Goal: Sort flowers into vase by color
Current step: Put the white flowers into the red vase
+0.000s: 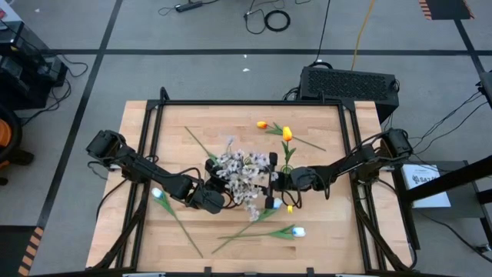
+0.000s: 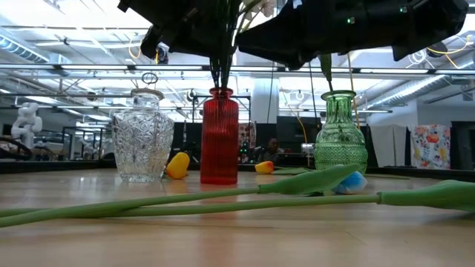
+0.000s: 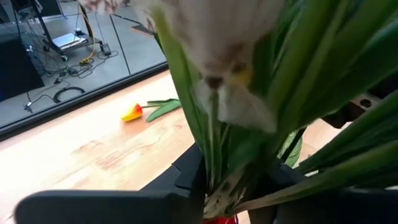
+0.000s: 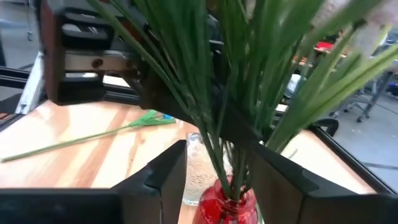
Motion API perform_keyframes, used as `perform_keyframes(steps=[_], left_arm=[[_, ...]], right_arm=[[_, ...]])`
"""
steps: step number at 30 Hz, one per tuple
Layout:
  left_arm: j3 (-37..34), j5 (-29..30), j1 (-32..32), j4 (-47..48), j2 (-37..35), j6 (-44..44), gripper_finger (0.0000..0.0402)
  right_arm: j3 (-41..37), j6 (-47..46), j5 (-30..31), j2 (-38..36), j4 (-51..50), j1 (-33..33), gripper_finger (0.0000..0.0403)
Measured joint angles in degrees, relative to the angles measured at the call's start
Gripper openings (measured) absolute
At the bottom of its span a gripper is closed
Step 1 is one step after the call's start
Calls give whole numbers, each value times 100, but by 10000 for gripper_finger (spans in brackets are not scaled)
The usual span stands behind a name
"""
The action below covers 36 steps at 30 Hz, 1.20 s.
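While blossom sprays (image 1: 240,171) hide how open each gripper is, blue tulips (image 1: 296,231) and yellow tulips (image 1: 286,134) lie around.

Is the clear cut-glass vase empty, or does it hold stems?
Empty, it seems: the clear cut-glass vase shows no stems in the low view, while green stems enter the red ribbed vase.

Looks like a robotics lab or workshop. There's a framed wooden table (image 1: 246,231), cables (image 1: 269,17) all over the concrete floor, and exposed ceiling pipes (image 2: 74,70) overhead.
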<state>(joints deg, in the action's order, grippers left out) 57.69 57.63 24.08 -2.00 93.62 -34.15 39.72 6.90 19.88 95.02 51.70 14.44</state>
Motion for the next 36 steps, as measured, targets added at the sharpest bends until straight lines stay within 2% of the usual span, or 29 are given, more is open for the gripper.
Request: perform_keyframes(steps=[3, 11, 15, 19, 26, 36], left_arm=[[0, -4, 0, 2, 0, 0, 111], [0, -4, 0, 11, 0, 86, 163], [0, -8, 2, 16, 0, 203, 169], [0, -39, 44, 133, 0, 206, 169], [0, -39, 151, 279, -6, 192, 188], [-2, -55, 390, 1290, -636, 201, 284]], right_arm=[[0, 21, -233, 0, 69, 0, 160], [0, 108, -225, 0, 81, 74, 160], [2, 37, -181, 2, 350, 81, 160], [4, -115, 111, 2, 583, 79, 156], [4, -119, 105, 4, 614, 79, 107], [4, -40, 104, 9, 573, 79, 50]])
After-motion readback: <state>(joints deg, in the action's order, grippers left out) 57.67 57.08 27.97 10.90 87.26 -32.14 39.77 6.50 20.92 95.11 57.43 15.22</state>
